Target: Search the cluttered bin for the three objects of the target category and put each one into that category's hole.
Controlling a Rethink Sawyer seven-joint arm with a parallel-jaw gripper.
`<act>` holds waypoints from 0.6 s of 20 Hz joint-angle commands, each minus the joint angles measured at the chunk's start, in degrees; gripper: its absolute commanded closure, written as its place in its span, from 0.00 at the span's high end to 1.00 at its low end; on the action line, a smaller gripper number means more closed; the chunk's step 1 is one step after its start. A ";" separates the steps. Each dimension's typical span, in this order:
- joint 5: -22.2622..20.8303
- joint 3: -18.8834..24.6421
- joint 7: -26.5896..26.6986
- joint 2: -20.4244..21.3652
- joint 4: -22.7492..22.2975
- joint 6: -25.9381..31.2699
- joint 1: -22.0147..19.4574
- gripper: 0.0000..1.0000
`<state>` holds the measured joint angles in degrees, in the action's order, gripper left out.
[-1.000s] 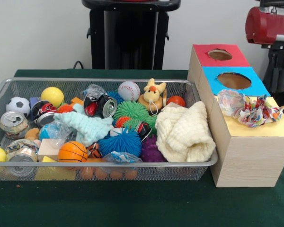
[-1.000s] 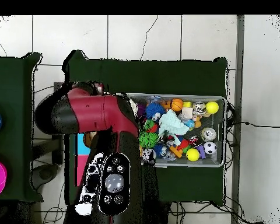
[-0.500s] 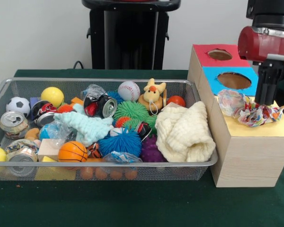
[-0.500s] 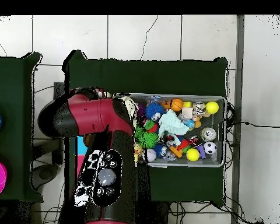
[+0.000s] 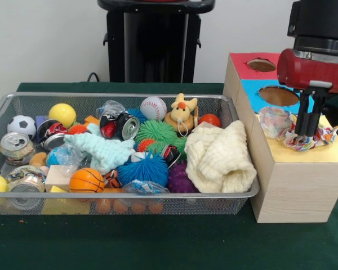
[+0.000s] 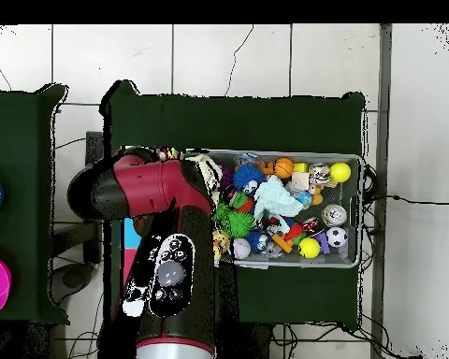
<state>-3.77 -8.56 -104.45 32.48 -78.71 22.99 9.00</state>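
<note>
In the front view, we see the gripper (image 5: 307,130) hanging from the red arm (image 5: 312,70) over the wooden box (image 5: 293,180), its dark fingers (image 5: 300,122) closed together and reaching down onto a crumpled colourful wrapper (image 5: 307,136) that lies on the box's yellow section. We cannot tell whether the fingers actually grip it. A second crumpled wrapper (image 5: 274,121) sits just beside it, at the edge of the blue section, whose hole (image 5: 278,95) is open; behind that is the red section with its own hole (image 5: 261,64).

The wire bin (image 5: 129,199) stands to the left of the box, crammed full: a cream knitted cloth (image 5: 221,158) nearest the box, a blue spiky ball (image 5: 142,169), a green spiky ball (image 5: 155,131), a basketball (image 5: 86,180), a baseball (image 5: 153,107), a soccer ball (image 5: 21,126), a yellow ball (image 5: 62,114), a plush duck (image 5: 181,114) and crushed cans (image 5: 14,147).

In the overhead view, we see the arm (image 6: 158,201) covering the box almost entirely and hiding the gripper. The bin (image 6: 360,208) lies beside it on the green table (image 6: 266,122).
</note>
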 commanded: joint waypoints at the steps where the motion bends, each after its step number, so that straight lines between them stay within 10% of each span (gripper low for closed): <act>1: -0.06 0.01 -6.56 -2.50 -2.13 8.91 -1.24 0.00; 12: 4.04 3.48 -6.68 -2.61 -0.52 19.57 -2.55 0.00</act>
<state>-2.22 -8.67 -104.45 31.99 -78.69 31.91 8.51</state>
